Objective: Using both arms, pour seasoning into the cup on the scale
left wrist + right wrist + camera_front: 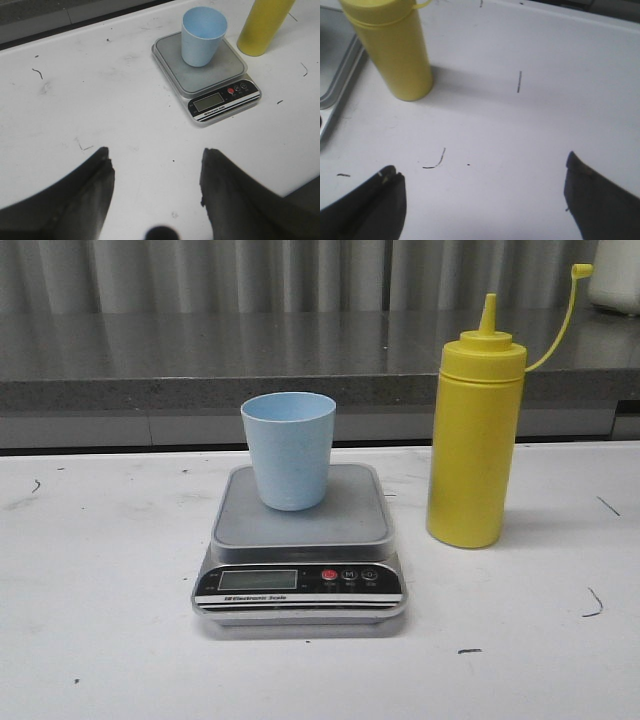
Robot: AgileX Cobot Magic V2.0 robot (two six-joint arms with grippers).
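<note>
Cup: light blue plastic, matt, faintly speckled, no shine on wall or rim.

Squeeze bottle: yellow plastic, smooth, soft semi-gloss sheen down its side; nozzle and thin cap strap in the same yellow plastic.

Scale: platform silver-grey, brushed, metal-like, dull sheen; front panel glossy black with a white strip; LCD window smooth and grey; red button shiny.

Table: white, matt, scuffed with dark pen-like marks.

Counter behind: grey speckled stone look, polished.

Gripper fingers: matt black.
</note>
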